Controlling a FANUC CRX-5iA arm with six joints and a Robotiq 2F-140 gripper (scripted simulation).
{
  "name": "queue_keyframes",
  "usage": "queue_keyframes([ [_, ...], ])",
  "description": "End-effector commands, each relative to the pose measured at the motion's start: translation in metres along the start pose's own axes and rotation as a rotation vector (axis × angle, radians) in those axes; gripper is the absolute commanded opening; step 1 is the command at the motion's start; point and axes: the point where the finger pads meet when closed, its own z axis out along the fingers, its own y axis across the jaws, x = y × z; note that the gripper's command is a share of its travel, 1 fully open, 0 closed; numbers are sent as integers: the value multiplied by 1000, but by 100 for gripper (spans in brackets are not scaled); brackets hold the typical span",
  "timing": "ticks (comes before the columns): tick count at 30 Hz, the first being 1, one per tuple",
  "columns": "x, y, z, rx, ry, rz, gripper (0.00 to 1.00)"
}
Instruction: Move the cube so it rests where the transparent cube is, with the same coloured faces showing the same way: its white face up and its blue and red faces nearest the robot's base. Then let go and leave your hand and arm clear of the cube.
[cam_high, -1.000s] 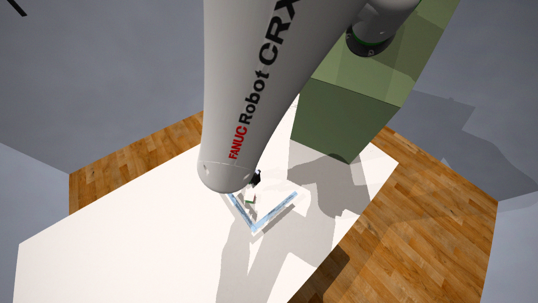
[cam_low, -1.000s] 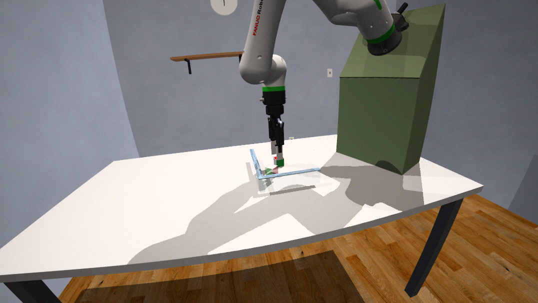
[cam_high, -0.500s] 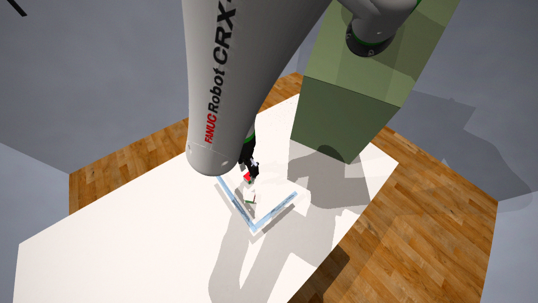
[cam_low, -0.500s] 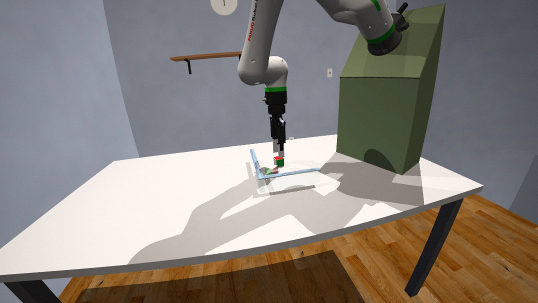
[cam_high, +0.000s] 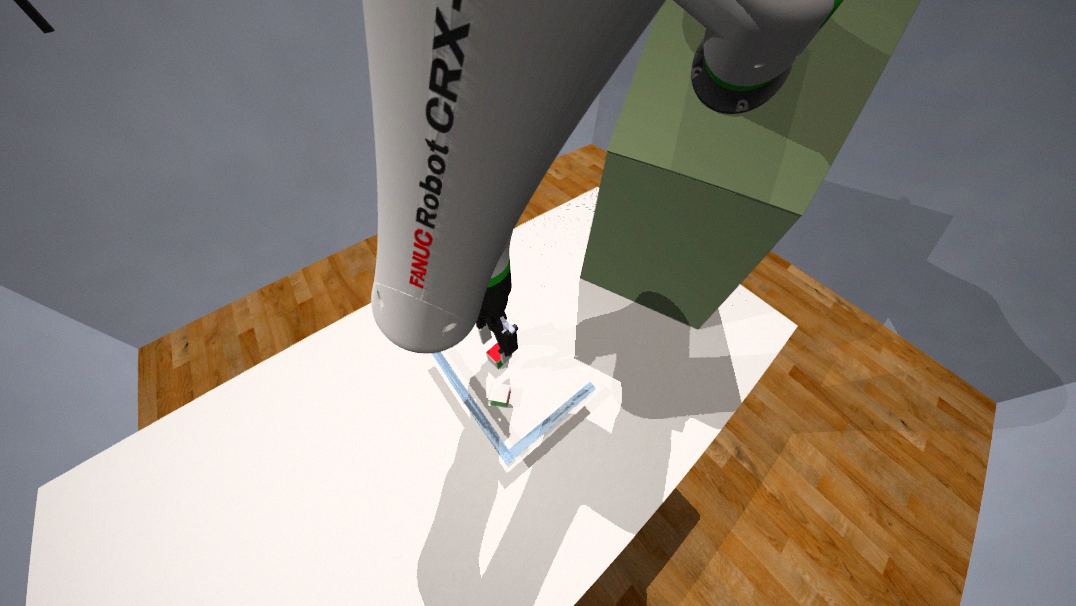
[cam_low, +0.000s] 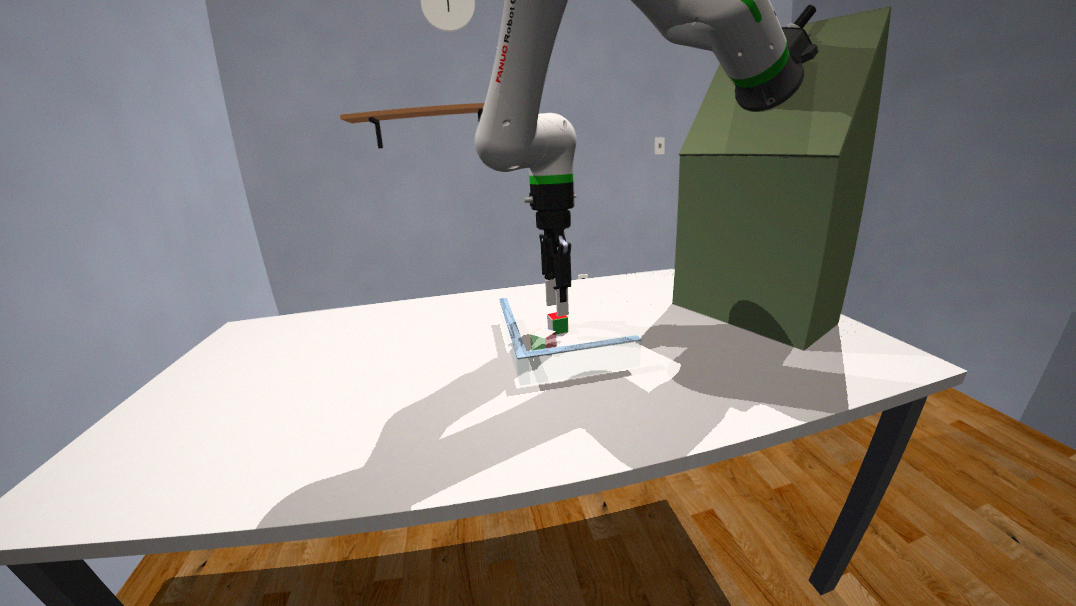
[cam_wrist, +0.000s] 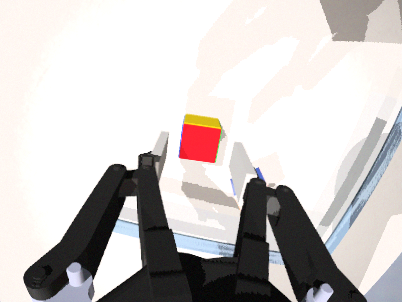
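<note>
1. Grey walls and a wood floor surround the white tabletop (cam_low: 301, 391), with a green block (cam_low: 760, 225) at its far right.
2. I see the pincer (cam_wrist: 200, 170) pointing straight down, its fingers partly spread and holding nothing.
3. Directly beneath it sits the cube (cam_wrist: 200, 141), red face up, on the tabletop.
4. Just nearer, the transparent cube (cam_high: 498, 392) rests inside the corner of a pale blue L-shaped rail (cam_high: 545, 426).
</note>
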Motion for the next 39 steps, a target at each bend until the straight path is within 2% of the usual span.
queue_keyframes([
  [1, 0, 0, 0, 0, 0, 0, 41],
  [29, 0, 0, 2, 0, 0, 0, 41],
  [39, 0, 0, 16, 0, 0, 0, 41],
])
